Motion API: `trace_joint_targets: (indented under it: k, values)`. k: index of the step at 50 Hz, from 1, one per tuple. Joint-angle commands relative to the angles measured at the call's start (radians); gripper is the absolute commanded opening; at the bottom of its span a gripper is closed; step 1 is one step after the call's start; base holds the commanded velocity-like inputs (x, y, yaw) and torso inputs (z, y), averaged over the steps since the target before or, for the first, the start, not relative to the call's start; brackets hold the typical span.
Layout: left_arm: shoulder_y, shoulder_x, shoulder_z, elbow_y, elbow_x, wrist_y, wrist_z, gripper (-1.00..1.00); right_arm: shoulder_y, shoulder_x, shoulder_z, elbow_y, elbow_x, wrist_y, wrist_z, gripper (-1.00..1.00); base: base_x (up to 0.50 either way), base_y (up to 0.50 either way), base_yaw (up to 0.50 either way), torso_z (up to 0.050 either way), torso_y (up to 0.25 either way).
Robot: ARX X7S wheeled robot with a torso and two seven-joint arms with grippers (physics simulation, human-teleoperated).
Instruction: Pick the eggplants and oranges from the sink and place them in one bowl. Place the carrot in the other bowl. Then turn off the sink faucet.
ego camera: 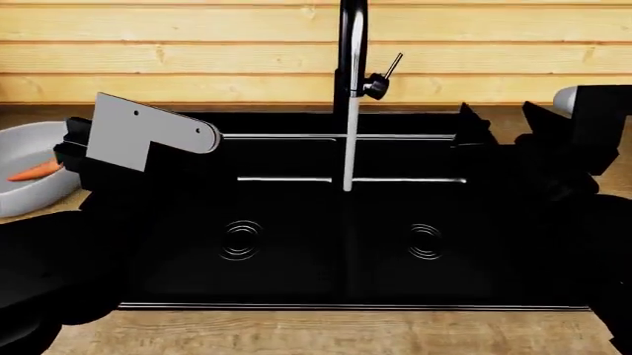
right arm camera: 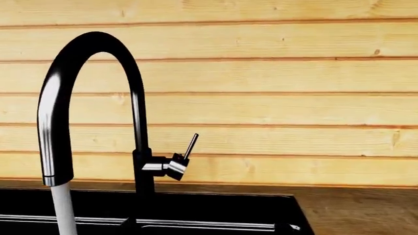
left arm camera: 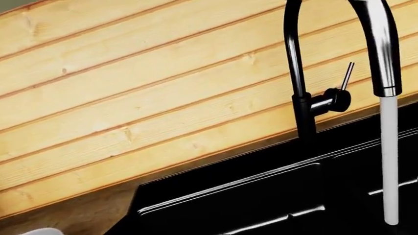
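The black sink (ego camera: 326, 296) shows two drains and no fruit in either basin. The black gooseneck faucet (ego camera: 351, 44) runs a white stream of water (ego camera: 348, 148); its thin lever (ego camera: 392, 65) tilts up, as the left wrist view (left arm camera: 347, 76) and the right wrist view (right arm camera: 190, 145) also show. The carrot (ego camera: 35, 171) lies in the pale grey bowl (ego camera: 25, 140) at the left. My left gripper (ego camera: 74, 148) is dark beside that bowl and its jaws are unclear. My right gripper (ego camera: 499, 122) is open and empty over the sink's right back corner. The white bowl (ego camera: 565, 96) is mostly hidden. The eggplant and the orange are out of view.
A wooden plank wall (ego camera: 197, 44) stands close behind the sink. Wooden counter (ego camera: 326, 333) runs along the sink's front and back. My black arms cover both outer sides of the sink. A bowl rim (left arm camera: 39, 231) shows in the left wrist view.
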Motion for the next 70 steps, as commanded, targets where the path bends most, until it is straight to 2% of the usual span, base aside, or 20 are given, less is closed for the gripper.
trace_joint_targets:
  k: [1,35,42,46,52,58,61,67,70]
  values:
    - [0.005,0.008,-0.004,-0.008,0.002,0.013,-0.006,1.0,-0.009,0.0,0.003,0.003,-0.005,-0.014,-0.007,1.0,0.28,-0.01,0.0,0.0,0.0]
    - [-0.002,0.006,-0.012,-0.019,-0.007,0.02,-0.016,1.0,-0.002,0.0,-0.012,0.009,-0.011,-0.013,-0.004,1.0,0.25,-0.07,0.0,0.0,0.0]
    - [0.021,-0.037,-0.046,0.005,-0.059,0.02,-0.019,1.0,-0.001,0.002,-0.011,0.004,0.001,0.003,0.005,1.0,0.0,0.0,0.0,0.0,0.0]
    - [0.004,0.01,-0.015,-0.022,-0.016,0.025,-0.021,1.0,-0.005,0.0,-0.011,0.007,-0.001,-0.003,0.005,1.0,0.0,0.0,0.0,0.0,0.0]
    - [0.009,0.006,-0.014,-0.019,-0.015,0.028,-0.022,1.0,-0.011,-0.009,-0.011,0.022,-0.011,-0.023,-0.001,1.0,0.0,0.0,0.0,0.0,0.0]
    - [-0.012,0.022,0.01,-0.058,0.038,0.037,-0.001,1.0,0.085,-0.052,-0.094,0.136,-0.064,0.005,-0.028,1.0,0.0,0.0,0.0,0.0,0.0]
    - [-0.044,0.044,0.028,-0.077,0.054,0.028,0.008,1.0,0.129,-0.087,-0.112,0.234,-0.106,-0.037,-0.054,1.0,0.0,0.0,0.0,0.0,0.0]
    - [-0.099,0.087,0.077,-0.197,0.166,0.082,0.085,1.0,0.293,-0.165,-0.175,0.532,-0.2,-0.125,-0.165,1.0,0.0,0.0,0.0,0.0,0.0]
    - [-0.146,0.113,0.095,-0.273,0.196,0.093,0.131,1.0,0.405,-0.23,-0.197,0.773,-0.254,-0.232,-0.256,1.0,0.0,0.0,0.0,0.0,0.0]
